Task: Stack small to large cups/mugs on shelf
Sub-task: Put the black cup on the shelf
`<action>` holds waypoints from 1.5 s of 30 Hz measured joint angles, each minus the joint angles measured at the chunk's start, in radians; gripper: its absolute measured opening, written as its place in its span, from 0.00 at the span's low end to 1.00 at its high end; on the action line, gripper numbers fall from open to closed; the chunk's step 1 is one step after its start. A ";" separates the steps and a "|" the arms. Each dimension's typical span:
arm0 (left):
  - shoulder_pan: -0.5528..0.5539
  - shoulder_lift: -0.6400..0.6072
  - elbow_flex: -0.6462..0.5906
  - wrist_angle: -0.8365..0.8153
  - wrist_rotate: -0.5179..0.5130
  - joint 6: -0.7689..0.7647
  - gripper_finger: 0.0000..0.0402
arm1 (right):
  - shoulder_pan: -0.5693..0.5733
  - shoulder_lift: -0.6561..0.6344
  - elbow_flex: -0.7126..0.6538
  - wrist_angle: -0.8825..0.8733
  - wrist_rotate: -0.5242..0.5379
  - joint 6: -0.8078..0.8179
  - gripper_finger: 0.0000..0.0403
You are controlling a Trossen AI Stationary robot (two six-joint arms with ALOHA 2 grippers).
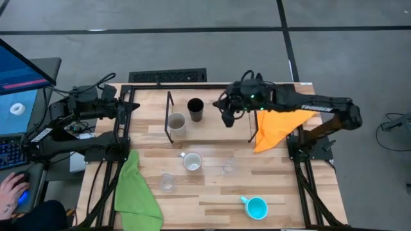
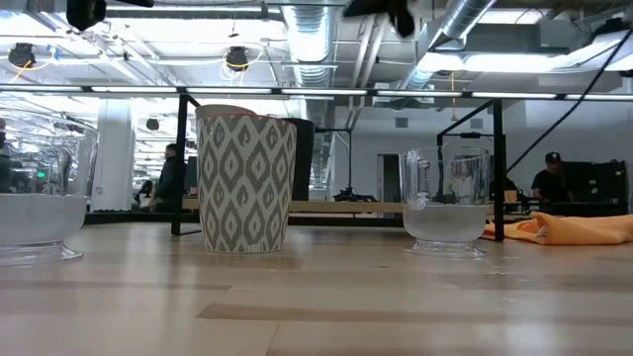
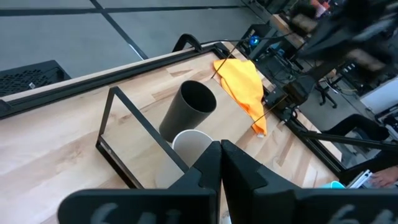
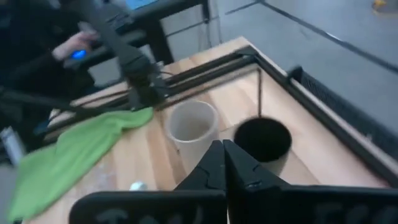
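The shelf (image 1: 169,115) stands at the table's far middle. On it are the black mug (image 1: 195,109) and the grey-beige mug (image 1: 176,123), both upright. The white mug (image 1: 191,162), patterned on its outside (image 2: 246,183), stands in front of the shelf. Two clear glass cups (image 1: 167,181) (image 1: 228,165) stand near it. The light blue mug (image 1: 255,206) stands near the front edge. My right gripper (image 1: 227,119) hovers above the shelf, right of the black mug (image 4: 264,140), shut and empty. My left gripper (image 1: 133,106) waits at the table's left edge, shut and empty (image 3: 221,155).
A green cloth (image 1: 136,192) lies at the front left and an orange cloth (image 1: 279,125) at the right, beside the shelf's right end. A black outer frame (image 1: 212,85) runs along the table's edges. A person's hand (image 1: 11,192) rests at a keyboard off the left.
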 joint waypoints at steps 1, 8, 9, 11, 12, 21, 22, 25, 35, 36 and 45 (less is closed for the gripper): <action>0.000 0.000 0.000 0.000 0.000 0.000 0.00 | -0.013 -0.001 -0.068 0.066 -0.003 0.024 0.01; 0.000 0.000 0.000 0.000 0.000 0.001 0.00 | -0.075 0.129 -0.225 0.272 -0.049 0.136 0.01; 0.000 0.000 0.000 0.000 0.000 0.004 0.00 | -0.083 0.150 -0.225 0.281 -0.049 0.138 0.01; 0.000 0.000 0.000 0.000 0.000 0.008 0.00 | -0.095 0.190 -0.225 0.302 -0.052 0.145 0.01; 0.000 0.000 0.000 0.000 0.000 0.008 0.00 | -0.099 0.207 -0.225 0.304 -0.053 0.155 0.01; 0.000 0.000 0.000 0.000 -0.002 0.016 0.00 | -0.124 0.311 -0.223 0.333 -0.051 0.181 0.01; 0.000 0.000 0.000 0.000 -0.002 0.016 0.00 | -0.129 0.328 -0.215 0.341 -0.054 0.183 0.01; 0.000 0.000 0.000 0.000 -0.002 0.016 0.00 | -0.133 0.368 -0.188 0.344 -0.067 0.183 0.01; 0.000 0.000 0.000 0.000 -0.003 0.016 0.00 | -0.135 0.482 -0.047 0.347 -0.106 0.175 0.01; 0.000 0.000 0.000 0.000 -0.003 0.016 0.00 | -0.138 0.496 -0.031 0.348 -0.111 0.175 0.01; 0.000 0.000 0.000 0.000 -0.003 0.033 0.00 | -0.141 0.583 0.069 0.345 -0.156 0.173 0.01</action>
